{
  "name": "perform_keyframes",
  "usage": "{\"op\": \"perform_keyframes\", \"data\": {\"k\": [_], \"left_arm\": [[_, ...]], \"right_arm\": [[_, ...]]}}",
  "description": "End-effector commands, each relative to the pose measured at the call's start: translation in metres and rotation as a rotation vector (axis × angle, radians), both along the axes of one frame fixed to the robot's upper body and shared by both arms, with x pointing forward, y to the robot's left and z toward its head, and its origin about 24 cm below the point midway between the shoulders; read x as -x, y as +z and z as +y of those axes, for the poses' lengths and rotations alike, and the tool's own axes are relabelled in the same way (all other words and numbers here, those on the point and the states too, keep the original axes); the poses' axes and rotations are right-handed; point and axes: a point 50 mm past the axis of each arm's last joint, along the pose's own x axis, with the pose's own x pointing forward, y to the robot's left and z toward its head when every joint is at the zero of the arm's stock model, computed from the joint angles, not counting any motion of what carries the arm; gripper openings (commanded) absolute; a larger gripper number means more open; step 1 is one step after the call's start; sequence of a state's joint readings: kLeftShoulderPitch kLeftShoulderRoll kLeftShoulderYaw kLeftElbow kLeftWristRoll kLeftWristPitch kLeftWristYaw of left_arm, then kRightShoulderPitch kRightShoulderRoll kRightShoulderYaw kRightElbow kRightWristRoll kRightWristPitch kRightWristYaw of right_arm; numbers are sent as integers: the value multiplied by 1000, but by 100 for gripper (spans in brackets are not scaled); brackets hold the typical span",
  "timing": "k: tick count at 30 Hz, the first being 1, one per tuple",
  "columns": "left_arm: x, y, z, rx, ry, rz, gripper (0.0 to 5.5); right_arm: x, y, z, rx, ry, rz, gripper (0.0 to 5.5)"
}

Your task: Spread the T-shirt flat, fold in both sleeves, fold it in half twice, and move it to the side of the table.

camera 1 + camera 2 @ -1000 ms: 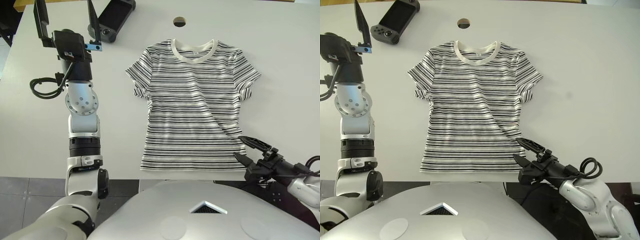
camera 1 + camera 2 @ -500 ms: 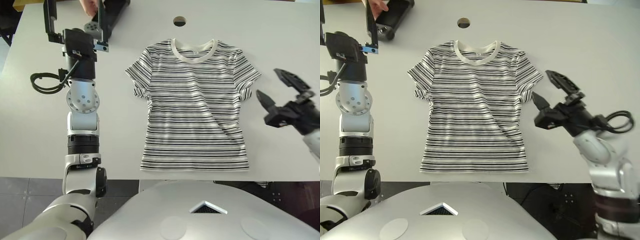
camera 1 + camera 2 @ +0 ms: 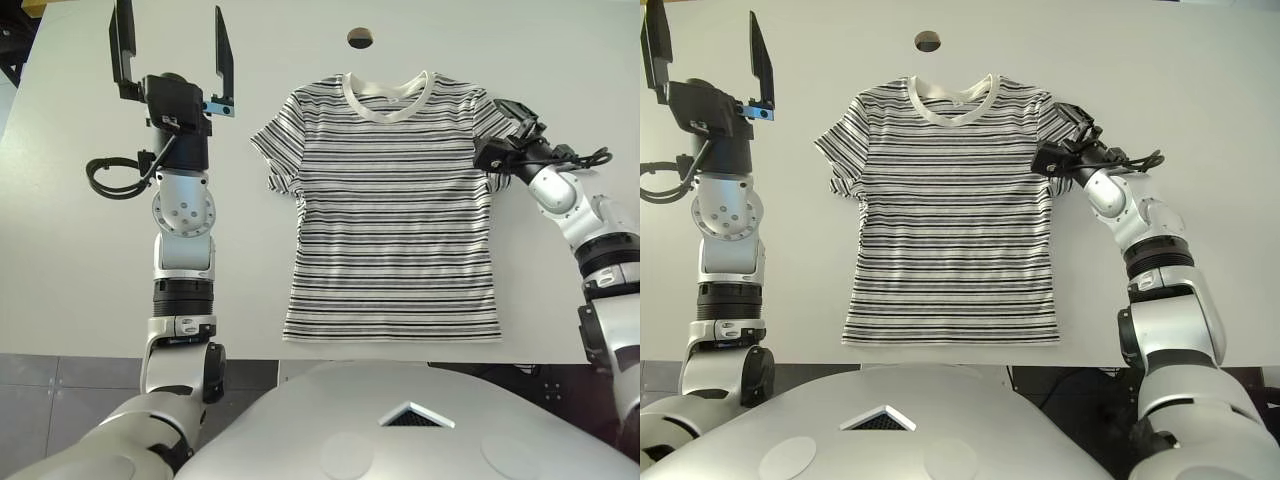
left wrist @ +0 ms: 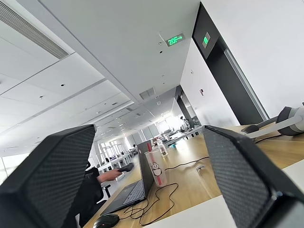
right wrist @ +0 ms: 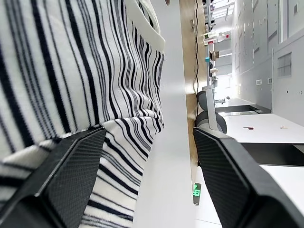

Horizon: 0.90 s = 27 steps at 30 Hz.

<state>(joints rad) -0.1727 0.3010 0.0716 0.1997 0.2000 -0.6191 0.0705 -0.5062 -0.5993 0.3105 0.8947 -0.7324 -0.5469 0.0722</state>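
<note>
Right hand (image 3: 503, 148): down at the outer edge of the right sleeve (image 3: 483, 112) of the striped T-shirt (image 3: 390, 210), toward the far right of the white bench (image 3: 80, 280). Left hand (image 3: 170, 55): raised off the bench, well apart from the left sleeve (image 3: 275, 150), pointing up, spread wide, gripping nothing.

From the head: lies face up mid-bench, collar away from the robot, hem near the front edge, body smooth. Reads as already spread, with smoothing it flat judged the step in hand. Shows a small tuck at the left sleeve's hem. Round cable hole (image 3: 359, 38) just beyond the collar, out of the way.

From the left wrist: fingers (image 4: 47, 180) wide apart and aimed into the room, framing ceiling, a laptop (image 4: 128, 195) and a cup (image 4: 155, 172) on far desks. Holds nothing.

From the right wrist: open too, with striped sleeve cloth beneath and between the two fingers and bare bench beside it. Not yet closed on the fabric.

Next, probably: draw the right hand back to the far right, leaving the sleeve as it lies. Could catch the layer below or drag the whole shirt askew. No obstacle apparent between sleeve and chest.
</note>
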Motion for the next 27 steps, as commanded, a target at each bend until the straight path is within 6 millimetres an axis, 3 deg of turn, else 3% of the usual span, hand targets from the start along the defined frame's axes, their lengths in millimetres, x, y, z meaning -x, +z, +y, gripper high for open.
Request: {"op": "perform_keyframes", "data": {"k": [1,4,7,10,15,19,23,27], "left_arm": [[3,-1,-2,4,-10,7,417],[2,-2,-2,0,-10,14,417],[0,-7,7,-26,41,44,417],[0,-10,25,-215,116,88,417],[2,-23,65,-712,209,266,417],[-15,-26,78,-1148,182,291,417],[-31,-45,75,-1354,75,341,417],[-44,-70,70,-1416,23,436,417]], "right_arm": [[10,-13,-15,56,-18,84,344],[7,-2,-10,-18,6,-18,344],[-8,47,-6,-243,-62,-397,344],[5,84,4,-520,-71,-611,344],[51,102,23,-895,-69,-510,344],[66,128,33,-908,-1,-512,344],[70,140,44,-903,46,-519,344],[75,141,48,-885,69,-507,344]]}}
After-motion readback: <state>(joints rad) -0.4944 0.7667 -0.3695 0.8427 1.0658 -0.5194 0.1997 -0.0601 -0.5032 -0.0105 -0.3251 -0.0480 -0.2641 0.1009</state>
